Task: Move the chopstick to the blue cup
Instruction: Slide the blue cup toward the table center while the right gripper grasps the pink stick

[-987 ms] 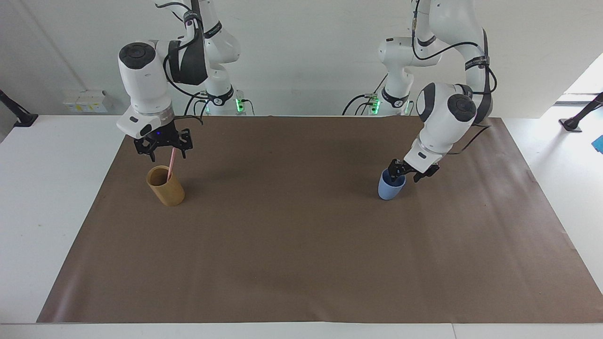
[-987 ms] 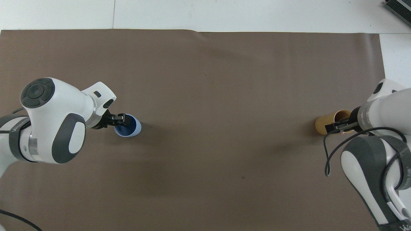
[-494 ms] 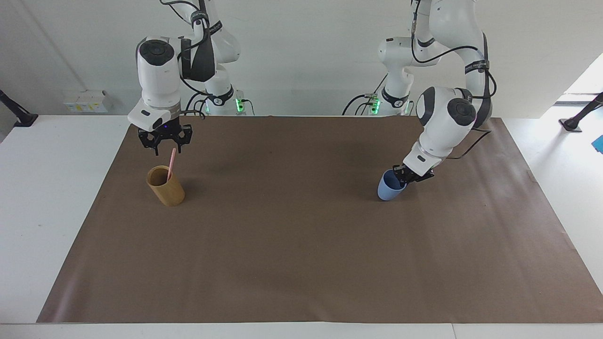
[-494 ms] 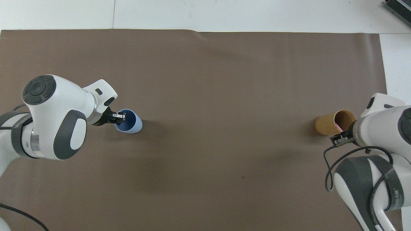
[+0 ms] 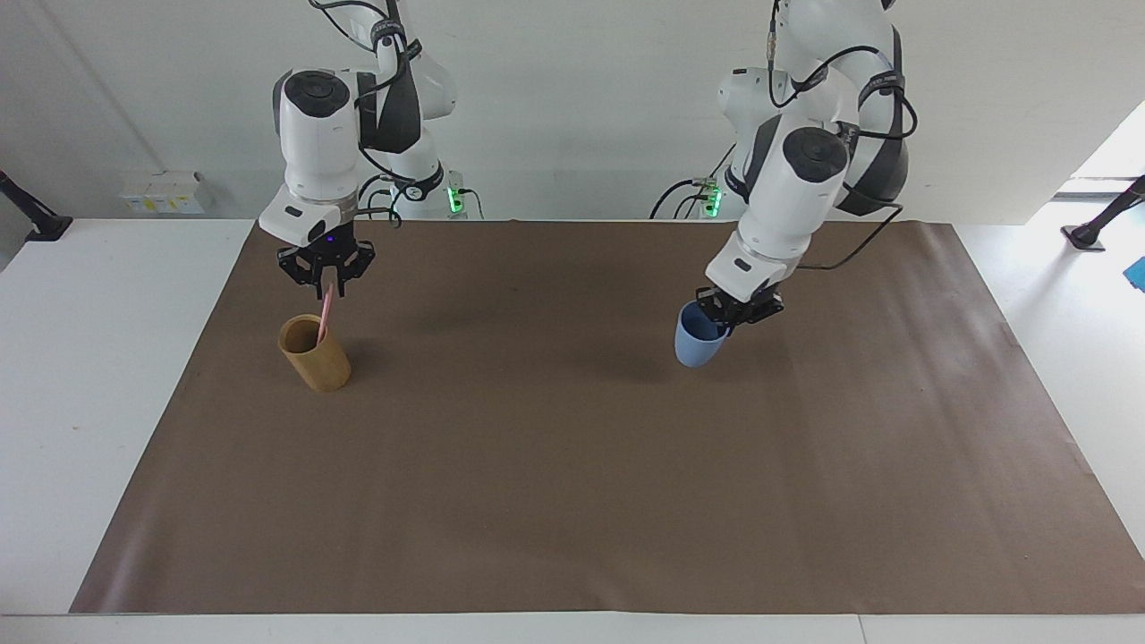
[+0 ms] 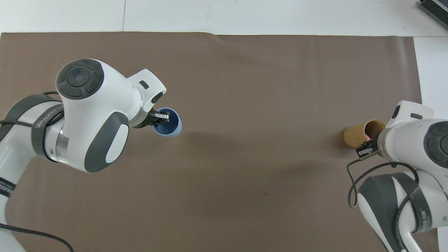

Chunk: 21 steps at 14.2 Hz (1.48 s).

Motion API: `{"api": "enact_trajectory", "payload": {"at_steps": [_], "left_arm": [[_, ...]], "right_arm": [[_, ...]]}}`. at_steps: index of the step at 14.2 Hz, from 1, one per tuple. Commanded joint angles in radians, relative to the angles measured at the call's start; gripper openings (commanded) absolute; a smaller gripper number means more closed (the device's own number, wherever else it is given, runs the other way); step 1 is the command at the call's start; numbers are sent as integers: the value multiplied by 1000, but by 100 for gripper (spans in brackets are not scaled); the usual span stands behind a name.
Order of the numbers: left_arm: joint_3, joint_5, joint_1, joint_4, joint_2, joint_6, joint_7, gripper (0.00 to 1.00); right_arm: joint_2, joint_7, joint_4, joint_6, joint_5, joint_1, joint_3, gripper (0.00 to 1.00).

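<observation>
The blue cup [image 5: 696, 340] hangs tilted in the air over the mat toward the left arm's end. My left gripper [image 5: 729, 313] is shut on its rim, one finger inside; both also show in the overhead view, the cup [image 6: 171, 127] and the gripper [image 6: 161, 118]. The pale pink chopstick [image 5: 326, 313] stands leaning in the tan bamboo cup [image 5: 315, 356] toward the right arm's end. My right gripper [image 5: 324, 279] is right over the cup, at the chopstick's top end. In the overhead view the right gripper [image 6: 365, 148] partly covers the tan cup [image 6: 355, 134].
A brown mat [image 5: 572, 501] covers most of the white table. Only the two cups are on or over it.
My left gripper closed on the blue cup's rim, lifted it off the mat and carried it toward the table's middle. My right gripper stayed nearly in place over the chopstick's top. The chopstick stayed put.
</observation>
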Motion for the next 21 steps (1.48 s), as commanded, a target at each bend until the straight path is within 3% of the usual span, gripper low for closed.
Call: {"api": "enact_trajectory", "payload": {"at_steps": [1,4,6,7,10,12,14,16,17,18,19,21], "left_arm": [[17,13,-111,135,87,-46,-127,0],[16,12,-229,193,172,-37,-215,0],[16,10,-286,246,218,-23,-276,0],[14,9,-291,251,229,-14,-279,0],[22,21,-375,263,320,53,-348,0],[20,39,-376,334,380,50,-373,0],[22,42,-379,337,381,47,-375,0],[22,44,-377,336,381,47,-375,0],[22,45,-374,334,381,52,-375,7],[22,50,-371,333,379,63,-373,46],[23,58,-369,333,378,61,-373,99],[29,85,-366,333,365,52,-372,100]], "right_arm": [[-13,-27,-20,15,-24,-9,0,32],[-13,-33,-19,14,-22,-10,0,28],[-13,-42,-19,12,-22,-16,0,6],[-12,-42,-16,13,-22,-16,0,0],[-6,-40,-9,10,-22,-16,0,0],[1,-47,17,0,-21,-21,0,0],[1,-53,64,-23,-21,-25,-5,0],[5,-53,136,-145,-13,-30,-5,0],[10,-51,161,-181,-15,-30,-5,0],[8,-51,179,-204,-24,-29,-5,0],[7,-50,205,-233,-24,-27,-6,0],[19,-45,268,-316,-24,-21,-5,0]]}}
